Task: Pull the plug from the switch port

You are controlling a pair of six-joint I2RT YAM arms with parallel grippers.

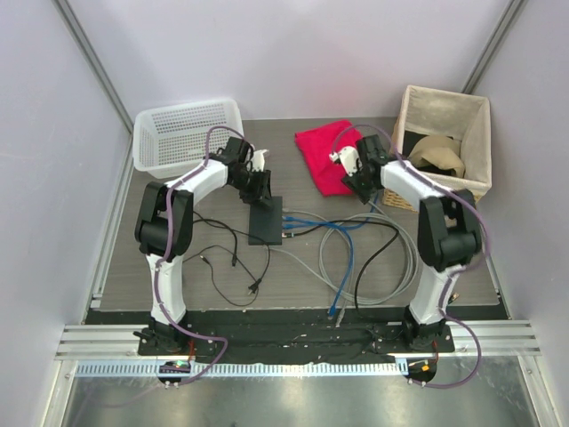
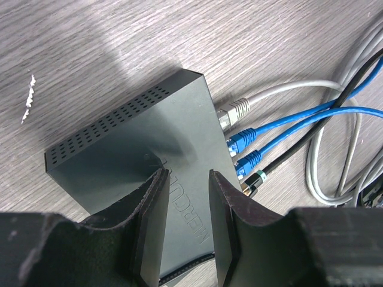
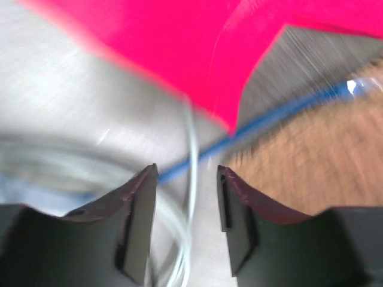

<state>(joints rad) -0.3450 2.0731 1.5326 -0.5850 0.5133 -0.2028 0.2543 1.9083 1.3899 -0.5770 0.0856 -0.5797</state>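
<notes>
- Switch [image 1: 265, 224] lies flat on the table [image 1: 284, 289], left of centre, with its socket edge turned to the right, toward the loose loops of cable.
- In your left wrist view, four plugs sit side by side at that edge: a grey plug [image 2: 234, 110], two blue plugs [image 2: 242, 140] and a black plug [image 2: 254, 179] with a green ring. All four look seated.
- Your left gripper [image 2: 187, 176] stands over the switch's top face with its jaws partly apart, gripping nothing. The lid's lettering shows in the gap. You cannot tell whether the fingertips press on the lid.
- Your right gripper [image 3: 187, 169] has its jaws apart and holds nothing. Its view is blurred.
- Beyond its gap, a blue cable [image 3: 269, 116] and a pale cable [image 3: 191, 137] cross below the red cloth [image 3: 179, 48].
- From above, you see the right gripper hanging at the near right corner of that cloth, well apart from the switch.
</notes>
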